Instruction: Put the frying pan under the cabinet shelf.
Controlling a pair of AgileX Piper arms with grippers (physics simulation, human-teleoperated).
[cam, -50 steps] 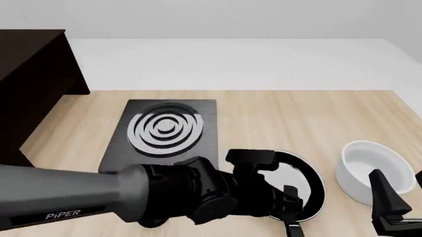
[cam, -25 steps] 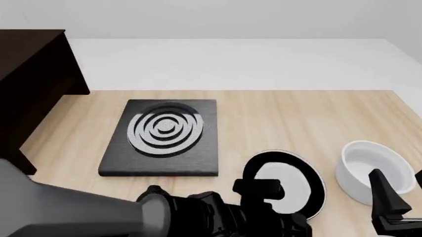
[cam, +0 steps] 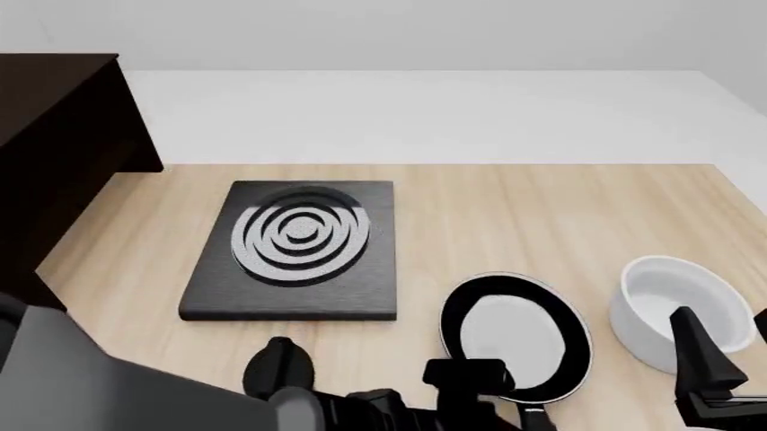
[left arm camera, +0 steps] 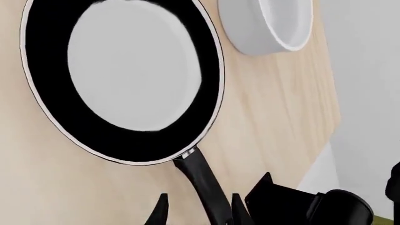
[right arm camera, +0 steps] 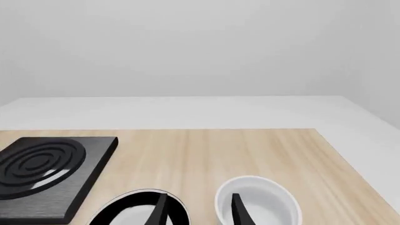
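The frying pan (cam: 515, 334), black with a pale inside, lies flat on the table at the near right, with its short handle (cam: 534, 415) pointing to the near edge. In the left wrist view the pan (left arm camera: 125, 79) takes up the upper left. My left gripper (left arm camera: 198, 213) is open, with a fingertip on each side of the handle (left arm camera: 201, 180). In the front view that gripper is mostly hidden at the bottom edge. My right gripper (right arm camera: 198, 210) is open and empty, hovering at the near right (cam: 707, 382). The dark brown cabinet shelf (cam: 60, 117) stands at the far left.
A square black hob (cam: 297, 244) with grey rings lies left of the pan, between it and the cabinet. A deep white bowl (cam: 669, 310) stands just right of the pan, under my right gripper. The table's near and right edges are close.
My left arm has drawn back toward the near edge, uncovering the pan. Its gripper now sits at the handle's end. The pan and right arm have not moved.
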